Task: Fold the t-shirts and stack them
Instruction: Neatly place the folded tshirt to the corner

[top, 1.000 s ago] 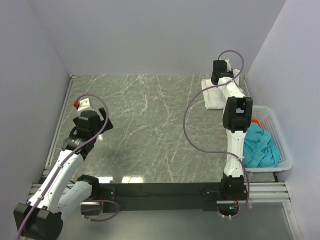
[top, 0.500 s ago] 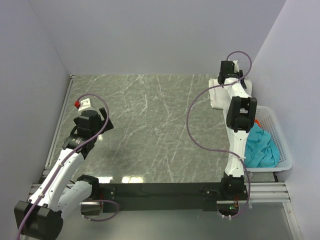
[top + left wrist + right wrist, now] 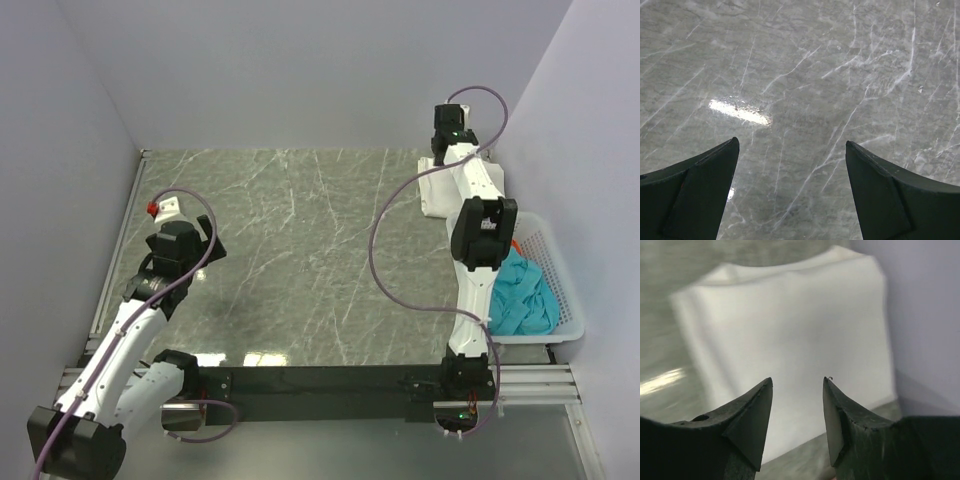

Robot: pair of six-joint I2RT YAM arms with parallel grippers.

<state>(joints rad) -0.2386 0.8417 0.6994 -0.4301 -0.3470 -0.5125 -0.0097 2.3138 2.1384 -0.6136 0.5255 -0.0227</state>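
A folded white t-shirt [image 3: 432, 192] lies in the table's far right corner, partly under my right arm. In the right wrist view it [image 3: 790, 325] fills the middle; no print shows. My right gripper [image 3: 797, 381] hangs just above its near edge, open, with nothing between the fingers. A teal t-shirt [image 3: 520, 295] is bunched in the white basket [image 3: 563, 290], and a bit of red-orange t-shirt [image 3: 512, 243] shows at the basket's far end. My left gripper [image 3: 792, 144] is open over bare marble at the left.
The basket stands at the table's right edge beside the right arm. A small white piece with a red tip [image 3: 163, 207] sits near the left edge. Walls close in the back and both sides. A purple cable [image 3: 385, 270] loops off the right arm.
My right gripper has opened and let go of the white t-shirt, which moved right toward the far corner. The left arm has not moved.
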